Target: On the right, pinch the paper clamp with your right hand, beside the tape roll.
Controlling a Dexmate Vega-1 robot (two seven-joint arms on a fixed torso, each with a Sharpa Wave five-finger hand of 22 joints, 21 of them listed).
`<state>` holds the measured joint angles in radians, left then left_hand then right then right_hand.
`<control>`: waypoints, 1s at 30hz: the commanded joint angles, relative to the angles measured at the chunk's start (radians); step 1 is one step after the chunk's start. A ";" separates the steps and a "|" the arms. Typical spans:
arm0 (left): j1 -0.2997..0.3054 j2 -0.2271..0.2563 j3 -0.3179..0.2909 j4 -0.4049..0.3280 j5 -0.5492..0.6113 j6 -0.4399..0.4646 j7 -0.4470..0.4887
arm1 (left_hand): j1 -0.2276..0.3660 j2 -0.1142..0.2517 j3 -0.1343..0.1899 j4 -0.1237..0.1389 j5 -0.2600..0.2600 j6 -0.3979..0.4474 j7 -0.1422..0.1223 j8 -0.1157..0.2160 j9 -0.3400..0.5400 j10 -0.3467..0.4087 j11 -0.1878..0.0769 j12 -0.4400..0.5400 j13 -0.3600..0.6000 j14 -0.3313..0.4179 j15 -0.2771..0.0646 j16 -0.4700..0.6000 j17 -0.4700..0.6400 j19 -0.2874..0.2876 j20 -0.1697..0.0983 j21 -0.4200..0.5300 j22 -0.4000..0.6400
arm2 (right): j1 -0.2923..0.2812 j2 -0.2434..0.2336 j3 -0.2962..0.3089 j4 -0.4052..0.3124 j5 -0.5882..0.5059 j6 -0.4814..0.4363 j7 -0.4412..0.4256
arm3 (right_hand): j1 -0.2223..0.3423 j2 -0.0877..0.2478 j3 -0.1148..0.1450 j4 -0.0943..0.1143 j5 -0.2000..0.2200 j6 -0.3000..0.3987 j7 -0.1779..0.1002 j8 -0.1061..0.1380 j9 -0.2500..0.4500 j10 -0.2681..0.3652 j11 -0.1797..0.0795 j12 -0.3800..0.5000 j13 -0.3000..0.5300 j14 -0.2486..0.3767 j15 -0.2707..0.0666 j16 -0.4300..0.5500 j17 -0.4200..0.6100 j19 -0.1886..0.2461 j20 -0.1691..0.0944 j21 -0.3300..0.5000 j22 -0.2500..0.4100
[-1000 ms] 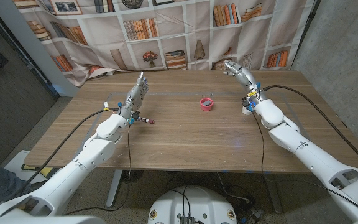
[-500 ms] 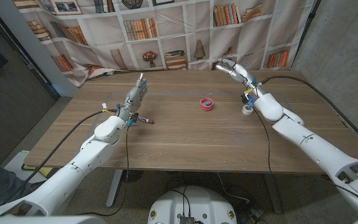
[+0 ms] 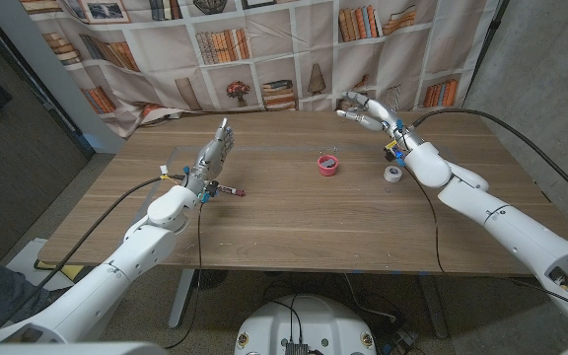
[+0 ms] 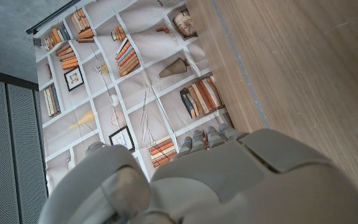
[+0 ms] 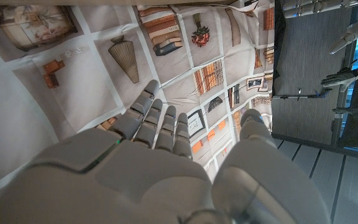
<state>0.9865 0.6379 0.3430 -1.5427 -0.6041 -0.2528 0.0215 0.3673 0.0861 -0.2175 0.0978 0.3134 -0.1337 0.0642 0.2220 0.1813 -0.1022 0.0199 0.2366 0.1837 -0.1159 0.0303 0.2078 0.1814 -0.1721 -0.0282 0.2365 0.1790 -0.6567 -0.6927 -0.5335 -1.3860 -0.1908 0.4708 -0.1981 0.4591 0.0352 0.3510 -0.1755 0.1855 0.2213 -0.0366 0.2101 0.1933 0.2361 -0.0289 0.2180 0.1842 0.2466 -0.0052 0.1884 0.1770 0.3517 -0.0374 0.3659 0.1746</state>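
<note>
Clamp (image 3: 395,155) sitting by tape (image 3: 392,174), right hand (image 3: 365,109) hovering beyond it, fingers apart, holding nothing, left hand (image 3: 215,151) standing upright, open-fingered.

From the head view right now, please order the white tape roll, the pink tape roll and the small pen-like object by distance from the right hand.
Measured from the right hand, raised over the table's far right:
1. White tape roll, on the right, beside the right forearm.
2. Pink tape roll, near the table's middle. It is close to the first in distance.
3. Pen-like object, on the left, by the left hand.
</note>
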 commanded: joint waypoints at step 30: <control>0.052 0.013 0.000 -0.058 -0.006 0.033 0.033 | 0.013 0.010 -0.009 -0.006 -0.013 0.038 -0.009 0.004 0.003 0.030 -0.007 0.002 0.002 0.016 -0.002 -0.005 0.003 -0.014 0.015 -0.009 0.005 | 0.073 -0.159 -0.082 -0.241 -0.368 -0.276 0.197 | 0.141 -0.034 0.058 0.005 0.003 -0.067 -0.016 -0.007 0.008 -0.069 -0.038 -0.018 0.008 -0.046 0.053 0.004 0.010 0.112 0.039 -0.007 0.004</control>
<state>1.0307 0.6554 0.3432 -1.5965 -0.5968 -0.2281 0.0497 0.3739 0.0928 -0.2230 0.0922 0.3056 -0.0981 0.0537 0.2219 0.1815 -0.0773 0.0124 0.2364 0.1837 -0.1054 0.0306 0.2033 0.1815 -0.1737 -0.0192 0.2320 0.1790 -0.6087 -0.8201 -0.5985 -1.5656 -0.5200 0.2650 -0.1226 0.5825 0.0073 0.4005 -0.1723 0.1856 0.1604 -0.0536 0.2033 0.1980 0.1727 -0.0647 0.1996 0.1886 0.1766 0.0390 0.1804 0.1840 0.4078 -0.0087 0.3433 0.1745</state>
